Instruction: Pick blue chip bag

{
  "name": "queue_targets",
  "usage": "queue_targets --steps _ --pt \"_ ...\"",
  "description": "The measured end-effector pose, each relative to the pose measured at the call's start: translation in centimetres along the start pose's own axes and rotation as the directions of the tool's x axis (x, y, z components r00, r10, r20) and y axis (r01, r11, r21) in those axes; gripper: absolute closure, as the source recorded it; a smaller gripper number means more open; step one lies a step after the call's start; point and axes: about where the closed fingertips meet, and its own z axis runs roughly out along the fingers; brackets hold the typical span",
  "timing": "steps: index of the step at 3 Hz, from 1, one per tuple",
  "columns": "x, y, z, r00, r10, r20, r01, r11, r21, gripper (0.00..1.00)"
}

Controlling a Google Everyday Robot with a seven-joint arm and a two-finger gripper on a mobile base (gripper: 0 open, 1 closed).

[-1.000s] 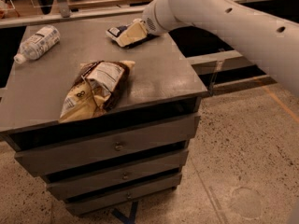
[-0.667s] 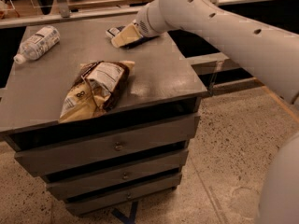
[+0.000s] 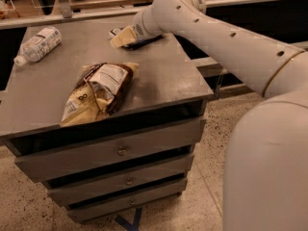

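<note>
The blue chip bag [image 3: 145, 42] lies flat at the back of the grey cabinet top [image 3: 166, 78]. It is dark navy with a bit of white print, and most of it is hidden under my gripper. My gripper [image 3: 121, 37] is open above the bag's left part, at the end of my white arm [image 3: 216, 37], which reaches in from the right. The bag is not lifted off the surface.
A larger brown-and-cream bag [image 3: 98, 93] lies near the front left of the cabinet top. A clear plastic bottle [image 3: 38, 43] lies on its side at the back left. Drawers [image 3: 120, 150] sit below. A rail and shelving run behind the cabinet.
My arm has swung further over the cabinet and now fills the right side of the view. The gripper stays at the blue bag. The brown bag and the bottle have not moved.
</note>
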Motion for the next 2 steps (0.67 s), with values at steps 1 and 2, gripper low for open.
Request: queue_targets --steps 1,2 --pt "0.2 -0.7 2.6 1.000 0.003 -0.004 -0.003 0.9999 0.012 0.00" --pt "0.9 -1.9 4.9 1.000 0.006 -0.019 -0.005 0.9997 0.025 0.00"
